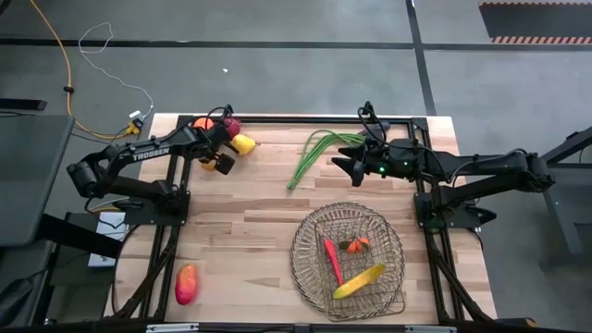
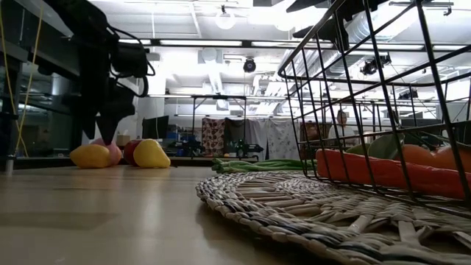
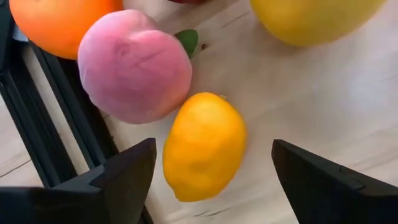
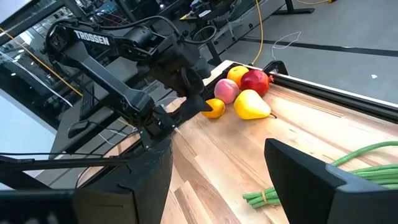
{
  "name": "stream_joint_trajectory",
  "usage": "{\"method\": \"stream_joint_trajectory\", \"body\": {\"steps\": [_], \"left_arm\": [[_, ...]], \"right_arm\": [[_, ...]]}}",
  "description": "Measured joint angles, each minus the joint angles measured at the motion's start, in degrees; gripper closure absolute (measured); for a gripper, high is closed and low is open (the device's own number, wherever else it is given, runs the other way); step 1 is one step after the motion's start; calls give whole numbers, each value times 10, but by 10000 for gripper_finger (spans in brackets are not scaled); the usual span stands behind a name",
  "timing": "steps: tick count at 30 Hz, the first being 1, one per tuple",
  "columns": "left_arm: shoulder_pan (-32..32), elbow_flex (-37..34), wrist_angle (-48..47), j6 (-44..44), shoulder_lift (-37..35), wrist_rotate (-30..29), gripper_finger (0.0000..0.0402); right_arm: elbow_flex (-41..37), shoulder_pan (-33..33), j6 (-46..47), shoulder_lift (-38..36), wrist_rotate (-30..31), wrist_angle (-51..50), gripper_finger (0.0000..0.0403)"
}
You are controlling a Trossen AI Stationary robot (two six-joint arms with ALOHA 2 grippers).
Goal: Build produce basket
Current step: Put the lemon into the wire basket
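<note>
We saw the wire basket [image 1: 350,261] on the desk [image 1: 250,213], near the right arm's side. Three things lay in it: a red chilli [image 1: 331,261], a banana [image 1: 359,281] and a small round orange thing. So we thought the job was only partly done.

A lot was left outside. The long green beans [image 1: 317,153] lay on the desk just beside the right hand [image 1: 340,166]. A mango [image 1: 186,284] sat alone at the near left edge, well apart from the rest. A small pile sat at the far left corner: an orange [image 3: 59,22], a pink peach [image 3: 134,65], a yellow pear [image 4: 252,104], a dark red apple [image 4: 255,80] and a little yellow-orange fruit [image 3: 204,144].

The left hand [image 3: 211,174] hung over that pile. Its fingers were spread wide, one on each side of the little yellow-orange fruit, gripping nothing. The right hand was partly open, and it gripped nothing.

The left wrist view showed us the little fruit between the fingers, which the high view did not show clearly. Only the high view showed us the mango. The low view showed a woven mat [image 2: 294,206] under the basket.
</note>
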Motion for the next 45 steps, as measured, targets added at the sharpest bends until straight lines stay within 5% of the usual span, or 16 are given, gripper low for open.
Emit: {"method": "stream_joint_trajectory", "body": {"steps": [20,32,45], "left_arm": [[12,-3,44,14,131,7,80],[12,-1,39,18,149,6,82],[12,22,-15,17,114,65,194]], "right_arm": [[0,0,0,0,0,-18,158],[0,0,0,0,0,-22,158],[0,0,0,0,0,-22,158]]}}
